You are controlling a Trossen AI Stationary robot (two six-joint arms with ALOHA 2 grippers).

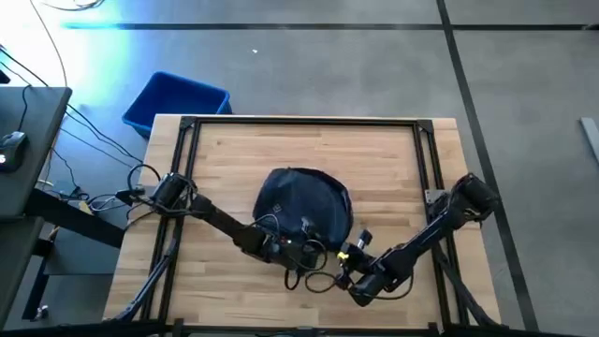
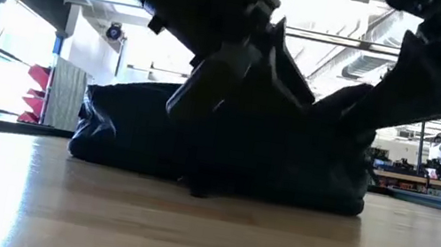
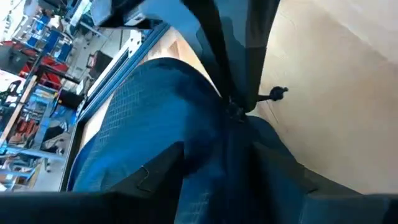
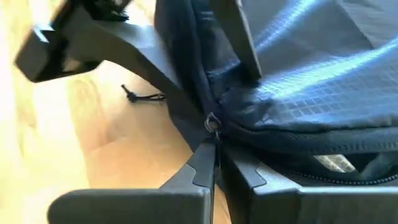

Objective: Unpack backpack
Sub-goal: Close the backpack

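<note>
**Gripping the backpack from both sides**

Lying near the middle of the wooden table (image 1: 393, 159), the backpack (image 1: 304, 204) is a rounded, dark navy heap of soft fabric. From above, both dark arms reach in to its front side. The left arm crosses from the table's left edge, and the left gripper (image 1: 301, 251) sits against the backpack's front edge. The right arm comes in from the right edge, and the right gripper (image 1: 348, 255) meets the same front edge just beside the left one.

From the right wrist, the right gripper (image 4: 211, 163) has its two fingers pressed together on a small metal zipper pull (image 4: 212, 122) at the seam of the backpack (image 4: 323, 81). A thin black cord (image 4: 142, 96) lies on the wood nearby, and the other arm shows above it.

From the left wrist, the left gripper (image 3: 216, 168) has its fingers clamped on a fold of the navy fabric of the backpack (image 3: 149, 118).

At table height, the backpack (image 2: 138, 132) sits flat on the wood, with both arms coming down in front of it.

A bright blue bin (image 1: 175, 101) stands on the floor beyond the table's far left corner.
</note>
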